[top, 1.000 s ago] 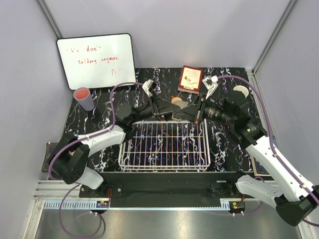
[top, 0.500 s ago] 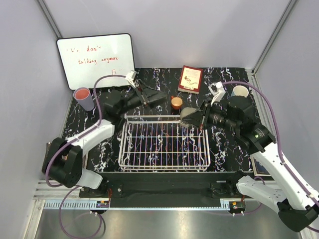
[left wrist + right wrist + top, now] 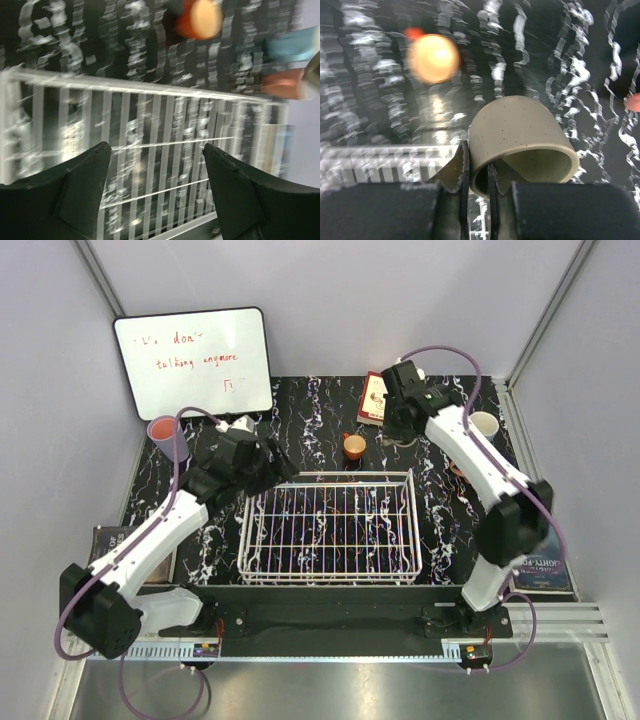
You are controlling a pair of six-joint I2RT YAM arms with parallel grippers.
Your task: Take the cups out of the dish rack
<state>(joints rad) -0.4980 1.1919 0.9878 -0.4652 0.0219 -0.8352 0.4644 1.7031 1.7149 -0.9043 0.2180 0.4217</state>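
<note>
Nearly done: dish rack (image 3: 330,530) empty, grey-olive cup (image 3: 520,130) pinched in right end effector (image 3: 478,165), left end effector (image 3: 156,150) released.

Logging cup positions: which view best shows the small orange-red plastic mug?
Top external: the orange-red mug is sharp, upright beyond the white wire dish rack. Both wrist views show only a blurred orange blob.
</note>
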